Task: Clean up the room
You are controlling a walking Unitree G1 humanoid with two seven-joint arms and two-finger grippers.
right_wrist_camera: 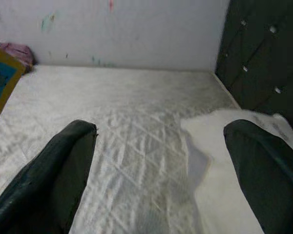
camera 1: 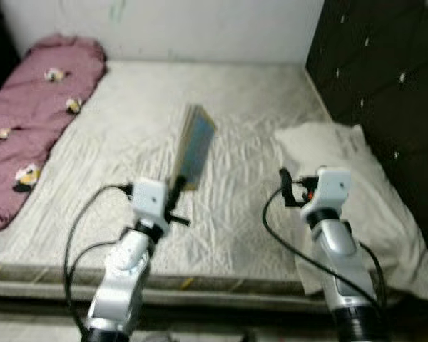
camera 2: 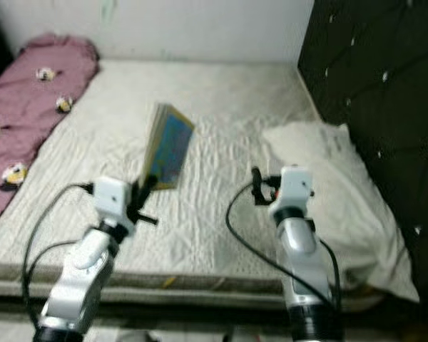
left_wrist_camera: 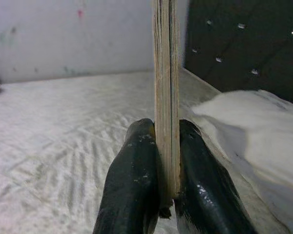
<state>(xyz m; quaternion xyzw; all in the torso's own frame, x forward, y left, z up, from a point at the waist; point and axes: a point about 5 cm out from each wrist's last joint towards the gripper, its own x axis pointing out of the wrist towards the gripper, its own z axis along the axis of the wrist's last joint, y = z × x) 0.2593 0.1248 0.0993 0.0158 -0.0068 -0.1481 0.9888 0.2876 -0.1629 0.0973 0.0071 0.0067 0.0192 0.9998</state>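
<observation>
Left gripper [left_wrist_camera: 167,146] clamps the book [camera 1: 194,146] upright by its lower edge, clear of the mattress [camera 1: 242,235], probably for carrying off; right gripper [right_wrist_camera: 161,161] at 3 o'clock hovers wide open, empty.

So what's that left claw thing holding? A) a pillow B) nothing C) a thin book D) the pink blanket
C: the left gripper is shut on a thin book, held upright above the mattress, its page edges squeezed between both black fingers.
</observation>
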